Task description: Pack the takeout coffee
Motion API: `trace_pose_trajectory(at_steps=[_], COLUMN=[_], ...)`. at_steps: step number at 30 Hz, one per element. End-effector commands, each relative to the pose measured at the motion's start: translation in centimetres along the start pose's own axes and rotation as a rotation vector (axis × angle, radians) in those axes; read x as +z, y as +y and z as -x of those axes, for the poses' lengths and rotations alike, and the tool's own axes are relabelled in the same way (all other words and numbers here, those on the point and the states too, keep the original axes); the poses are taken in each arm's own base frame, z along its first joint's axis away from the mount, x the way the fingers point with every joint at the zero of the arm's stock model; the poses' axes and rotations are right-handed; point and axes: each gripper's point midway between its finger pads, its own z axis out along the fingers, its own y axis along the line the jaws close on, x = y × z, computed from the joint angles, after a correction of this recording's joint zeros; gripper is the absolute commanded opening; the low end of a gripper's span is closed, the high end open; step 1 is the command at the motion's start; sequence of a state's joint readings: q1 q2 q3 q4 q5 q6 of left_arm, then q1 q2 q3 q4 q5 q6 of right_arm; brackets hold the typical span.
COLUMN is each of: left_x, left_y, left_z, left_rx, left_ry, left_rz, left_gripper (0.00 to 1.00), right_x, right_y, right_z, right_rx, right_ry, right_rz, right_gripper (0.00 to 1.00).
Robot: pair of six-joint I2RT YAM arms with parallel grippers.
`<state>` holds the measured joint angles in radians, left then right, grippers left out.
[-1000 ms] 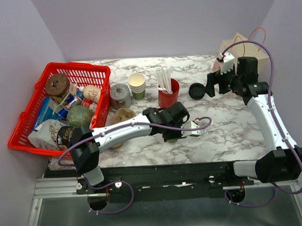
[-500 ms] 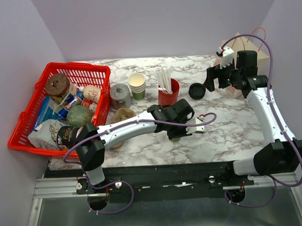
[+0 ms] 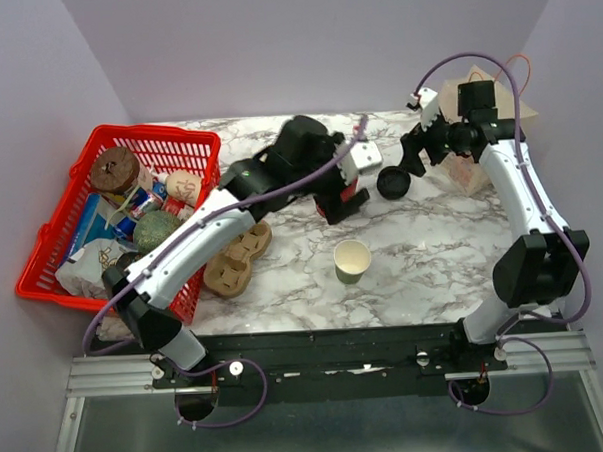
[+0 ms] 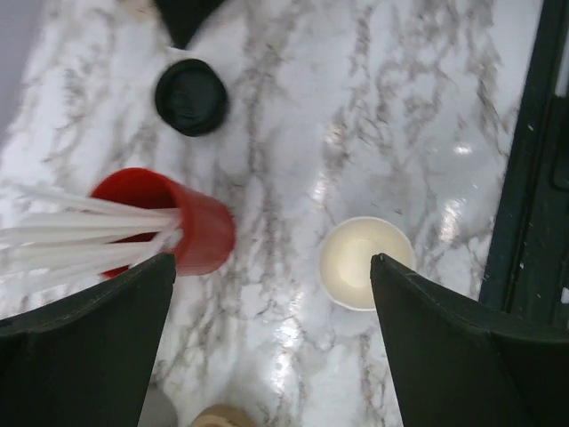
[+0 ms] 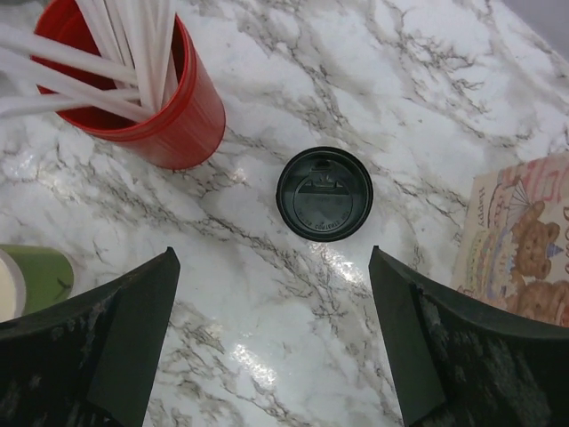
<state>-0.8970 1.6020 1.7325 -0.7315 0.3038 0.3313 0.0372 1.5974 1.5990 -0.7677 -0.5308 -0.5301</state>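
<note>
The takeout coffee cup (image 3: 352, 260) stands upright and lidless on the marble near the front, olive outside and cream inside; it shows as the cup (image 4: 365, 263) in the left wrist view. Its round black lid (image 3: 393, 183) lies flat on the table further back, apart from the cup, and shows as the lid (image 5: 324, 194) and the lid (image 4: 190, 96) in the two wrist views. My left gripper (image 3: 341, 202) hangs high above the table, behind the cup, and this gripper (image 4: 273, 267) is open and empty. My right gripper (image 3: 411, 161) hovers by the lid, and this gripper (image 5: 271, 253) is open and empty.
A red cup of white straws (image 5: 151, 98) stands left of the lid. A red basket (image 3: 42, 237) full of groceries fills the left side. A cardboard cup carrier (image 3: 233, 261) lies beside it. A printed paper bag (image 5: 520, 240) stands at the back right. Stacked green cups (image 5: 36, 277) are at the back, between the basket and the red cup.
My left gripper opened, let go of the cup on the marble and rose up and back. The right gripper drew slightly back and stayed open by the lid.
</note>
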Motion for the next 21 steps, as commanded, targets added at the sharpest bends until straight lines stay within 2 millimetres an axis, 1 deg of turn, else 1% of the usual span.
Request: trace_pose_trajectory(at_steps=[1, 2, 3, 4, 5, 6, 7, 8, 9, 10, 11, 12, 13, 15, 16, 18, 19, 21], left_x=[-7.2, -8.2, -9.1, -10.2, -10.7, -11.1, -11.7, -11.9, -12.2, -12.7, -13.0, -12.9, -12.7, -12.9, -12.8, -12.8, -12.7, -12.7], left_y=[3.5, 4.0, 4.9, 5.1, 5.6, 5.9, 6.7, 7.1, 7.6, 8.6, 9.1, 9.4, 9.7, 10.2, 10.4, 10.9, 11.0, 11.6], left_z=[5.1, 5.3, 5.5, 5.3, 5.1, 4.8, 4.3, 4.0, 3.9, 3.4, 3.4, 3.3, 3.2, 3.2, 3.2, 3.0, 2.7, 2.4], left_rx=[-0.044, -0.040, -0.035, -0.017, -0.011, -0.008, -0.018, -0.033, -0.053, -0.079, -0.102, -0.108, -0.115, -0.131, -0.137, -0.153, -0.161, -0.178], left_ry=[-0.179, -0.193, -0.208, -0.219, -0.216, -0.212, -0.203, -0.201, -0.208, -0.209, -0.217, -0.219, -0.218, -0.226, -0.228, -0.229, -0.226, -0.225], left_rz=[0.121, 0.146, 0.182, 0.206, 0.235, 0.253, 0.275, 0.282, 0.284, 0.306, 0.314, 0.317, 0.313, 0.321, 0.319, 0.327, 0.328, 0.339], left_gripper=[0.99, 0.99, 0.99, 0.99, 0.99, 0.99, 0.99, 0.99, 0.99, 0.99, 0.99, 0.99, 0.99, 0.99, 0.99, 0.99, 0.98, 0.99], right_x=[2.1, 2.4, 2.7, 3.0, 3.5, 3.8, 4.1, 4.5, 4.9, 5.1, 5.2, 6.1, 6.5, 7.6, 8.1, 9.0, 9.9, 10.5], right_y=[1.1, 1.0, 0.7, 0.6, 0.4, 0.0, -0.1, -0.2, -0.5, -1.0, -1.2, -1.4, -1.7, -1.7, -1.5, -1.5, -0.9, -0.7], right_z=[-3.8, -4.6, -5.1, -5.7, -6.8, -7.0, -7.3, -8.4, -8.7, -7.8, -8.0, -8.6, -7.7, -8.4, -8.5, -8.6, -8.9, -8.8], right_rx=[-0.178, -0.195, -0.264, -0.299, -0.323, -0.420, -0.462, -0.481, -0.532, -0.567, -0.577, -0.580, -0.599, -0.605, -0.612, -0.625, -0.637, -0.660], right_ry=[0.115, 0.143, 0.155, 0.169, 0.200, 0.206, 0.219, 0.262, 0.275, 0.272, 0.294, 0.310, 0.302, 0.326, 0.330, 0.347, 0.360, 0.367], right_rz=[0.195, 0.202, 0.217, 0.228, 0.247, 0.265, 0.286, 0.320, 0.339, 0.331, 0.338, 0.359, 0.348, 0.374, 0.383, 0.379, 0.399, 0.401], right_gripper=[0.92, 0.90, 0.90, 0.89, 0.84, 0.83, 0.81, 0.78, 0.77, 0.75, 0.74, 0.73, 0.72, 0.69, 0.68, 0.65, 0.63, 0.61])
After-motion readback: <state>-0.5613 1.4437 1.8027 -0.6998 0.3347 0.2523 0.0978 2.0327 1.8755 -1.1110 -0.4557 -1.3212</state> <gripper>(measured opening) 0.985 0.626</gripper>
